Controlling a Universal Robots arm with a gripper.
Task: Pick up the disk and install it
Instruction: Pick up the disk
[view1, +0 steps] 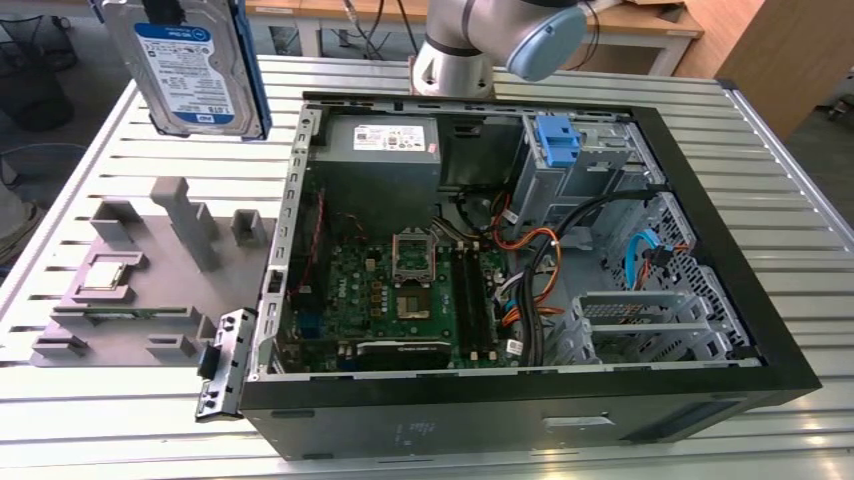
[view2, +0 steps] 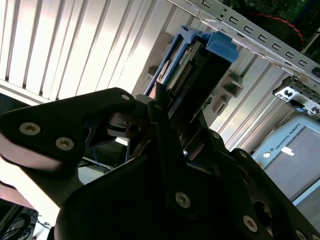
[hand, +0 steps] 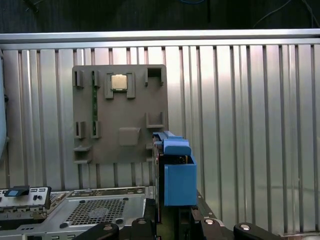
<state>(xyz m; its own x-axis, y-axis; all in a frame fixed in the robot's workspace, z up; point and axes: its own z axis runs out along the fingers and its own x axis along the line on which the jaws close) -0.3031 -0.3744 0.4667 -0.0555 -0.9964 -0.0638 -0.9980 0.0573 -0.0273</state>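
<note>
In the exterior view, the open computer case (view1: 467, 425) lies near and right, with a grey parts tray (view1: 134, 320) to its left. At far left the disk (view1: 187, 60) is held upright, well above the table. In the second wrist view the gripper (view2: 175, 112) is seen clamped on the disk's end. The disk is judged rigid, fairly heavy and shock-sensitive, best gripped across its flat metal faces.

A robotics lab: a slatted aluminium worktop (view1: 787, 200) carries an opened computer case (view1: 534, 405) and a grey parts fixture (view1: 120, 335) — a robot arm (view1: 461, 50) stands at its edge.
</note>
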